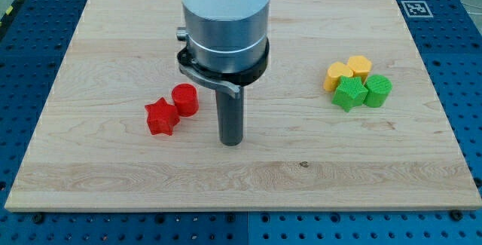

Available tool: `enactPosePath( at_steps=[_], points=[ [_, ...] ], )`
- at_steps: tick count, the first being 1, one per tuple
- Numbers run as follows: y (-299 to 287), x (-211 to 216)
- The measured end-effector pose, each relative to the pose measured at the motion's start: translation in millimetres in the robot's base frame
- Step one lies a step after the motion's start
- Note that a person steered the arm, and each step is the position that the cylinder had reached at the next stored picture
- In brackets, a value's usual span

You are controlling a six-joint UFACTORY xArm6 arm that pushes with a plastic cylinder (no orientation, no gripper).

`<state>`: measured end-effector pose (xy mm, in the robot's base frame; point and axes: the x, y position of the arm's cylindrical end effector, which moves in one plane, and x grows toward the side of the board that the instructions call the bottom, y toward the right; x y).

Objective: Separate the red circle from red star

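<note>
A red circle (185, 99) stands on the wooden board, touching a red star (161, 117) that lies just to its lower left. My tip (231, 141) rests on the board to the right of both, a short gap from the red circle and slightly lower in the view. The rod hangs from the grey and white arm body (224, 19) at the view's top centre. Nothing hides the two red blocks.
On the view's right sits a tight cluster: a yellow heart (338, 75), a yellow hexagon (360, 67), a green star (349, 93) and a green round block (378, 90). The wooden board (301, 185) lies on a blue perforated table; a fiducial marker (415, 7) sits at its top right corner.
</note>
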<state>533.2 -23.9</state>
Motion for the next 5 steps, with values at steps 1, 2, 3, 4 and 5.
enactPosePath(
  at_steps=[1, 2, 3, 4, 5],
  points=[
    [-15, 0],
    [-48, -11],
    [-80, -27],
    [-90, -43],
    [-88, -58]
  ],
)
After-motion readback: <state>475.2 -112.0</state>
